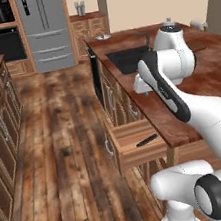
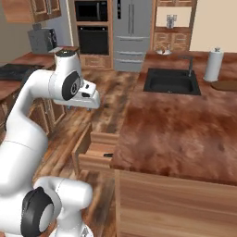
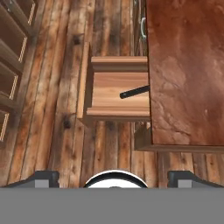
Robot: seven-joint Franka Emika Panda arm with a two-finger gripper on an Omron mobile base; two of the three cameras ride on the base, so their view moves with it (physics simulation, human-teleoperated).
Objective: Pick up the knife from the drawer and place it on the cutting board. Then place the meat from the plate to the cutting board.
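Hand view looks straight down on the open drawer (image 3: pixel 116 94), where the knife (image 3: pixel 134 92) lies partly under the surface (image 3: pixel 188 70) edge, so with the pincer (image 3: pixel 113 177) spread wide and empty high above, fetching the knife comes first, calling for a descent onto its handle.

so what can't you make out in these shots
- Knife blade: hand view, tucked under the counter edge; only the dark handle shows in the drawer.
- Knife in right base view: a tiny dark speck, too small to read.
- Gripper fingertips: hand view, cut off at the bottom.
- Sink: left base view, partly behind the arm.
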